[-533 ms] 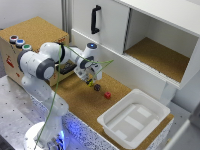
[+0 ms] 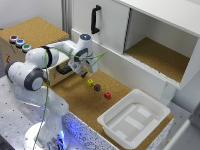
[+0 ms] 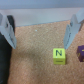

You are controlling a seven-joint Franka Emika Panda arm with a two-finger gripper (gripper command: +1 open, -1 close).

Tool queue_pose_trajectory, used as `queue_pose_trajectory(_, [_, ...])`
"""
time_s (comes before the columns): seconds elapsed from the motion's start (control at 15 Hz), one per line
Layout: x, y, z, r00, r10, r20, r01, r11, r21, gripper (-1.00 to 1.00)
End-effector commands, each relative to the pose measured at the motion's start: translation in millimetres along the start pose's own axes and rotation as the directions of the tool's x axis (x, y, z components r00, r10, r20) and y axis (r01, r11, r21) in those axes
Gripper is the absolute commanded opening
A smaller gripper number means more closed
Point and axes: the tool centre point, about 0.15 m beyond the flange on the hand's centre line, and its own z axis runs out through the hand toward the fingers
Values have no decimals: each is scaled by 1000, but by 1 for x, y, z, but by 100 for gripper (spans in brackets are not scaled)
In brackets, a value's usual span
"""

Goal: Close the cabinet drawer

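Note:
The cabinet drawer (image 2: 56, 78) is the tan wooden front with a small black handle (image 2: 64, 70), set in the low cork-topped box (image 2: 35, 30) that bears three coloured buttons (image 2: 19, 43). It stands a little out from the box. My gripper (image 2: 83, 73) hangs open just to the exterior view's right of the handle, close to it, with nothing between its fingers. In the wrist view the gripper (image 3: 40, 34) is spread wide over the cork floor, and a dark shape at the edge may be the handle (image 3: 4, 55).
A yellow cube (image 2: 90, 83) (image 3: 59, 55), a purple cube (image 2: 97, 87) and a red cube (image 2: 107, 95) lie on the cork floor beside the gripper. A white plastic tub (image 2: 150, 102) sits further right. Behind stands a large white cupboard (image 2: 112, 32) with a tall black handle (image 2: 95, 20).
My gripper has shifted slightly to the exterior view's left, nearer the drawer front. It stays open and the cubes have not moved.

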Motion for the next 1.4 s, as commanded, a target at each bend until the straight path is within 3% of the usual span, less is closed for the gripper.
queue_pose_trajectory(0.0, [-14, -35, 11, 998, -64, 25, 66, 994, -91, -100])
queue_pose_trajectory(0.53, [-14, -111, 33, 997, -65, 42, 64, 997, 41, -100])
queue_pose_trajectory(0.73, [-7, -144, 34, 998, -29, 60, 21, 991, 129, -100])
queue_pose_trajectory(1.13, [-2, -215, 29, 990, -127, 55, 115, 975, 192, -100])
queue_pose_trajectory(1.33, [-7, -235, 19, 986, -162, 43, 153, 973, 173, -100])
